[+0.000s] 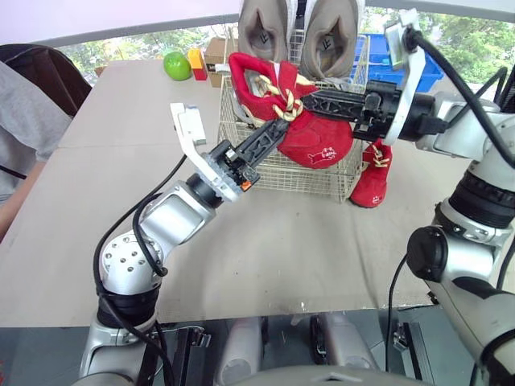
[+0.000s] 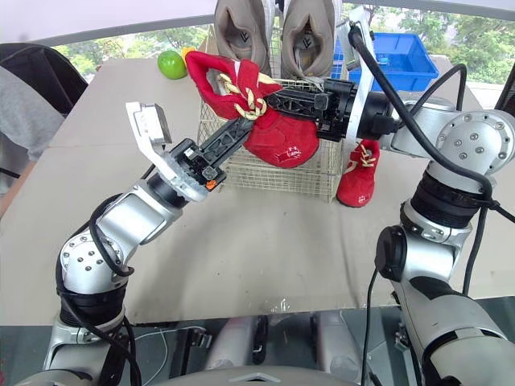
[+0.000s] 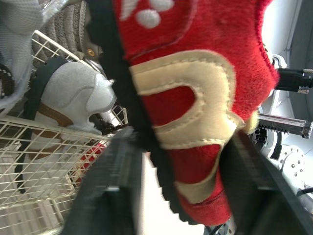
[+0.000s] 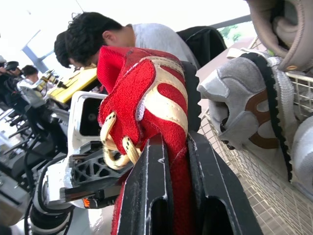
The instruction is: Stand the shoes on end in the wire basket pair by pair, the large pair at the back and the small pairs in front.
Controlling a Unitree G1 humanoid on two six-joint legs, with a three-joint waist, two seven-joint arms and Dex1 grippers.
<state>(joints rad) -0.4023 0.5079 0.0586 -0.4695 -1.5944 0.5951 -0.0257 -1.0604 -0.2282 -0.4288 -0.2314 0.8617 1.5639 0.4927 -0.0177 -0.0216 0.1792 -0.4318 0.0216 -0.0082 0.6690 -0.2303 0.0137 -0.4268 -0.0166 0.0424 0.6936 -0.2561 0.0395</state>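
the right gripper [image 1: 312, 100] has its two black fingers pinched tight on the red shoe [image 1: 318, 138], biting the upper near the laces. the left gripper [image 1: 278, 133] is closing on the same shoe from the other side, lower down. so it's about to be a two-handed hold, probably because the shoe is soft and floppy and one pinch wouldn't keep it pointing the right way.

the shoe hangs in the air over the front part of the wire basket [image 1: 306, 178], tilted and not yet inside. behind it the large pair [image 1: 298, 28] already stands on end at the back, which leaves the front free for the small ones. a small grey shoe [image 3: 78, 103] sits in the basket too. the other red shoe [image 1: 372, 173] waits on the table [image 1: 241, 241], just beside the basket's right side. best guess is the next bit means tipping the held shoe upright and lowering it in front without snagging the wire.
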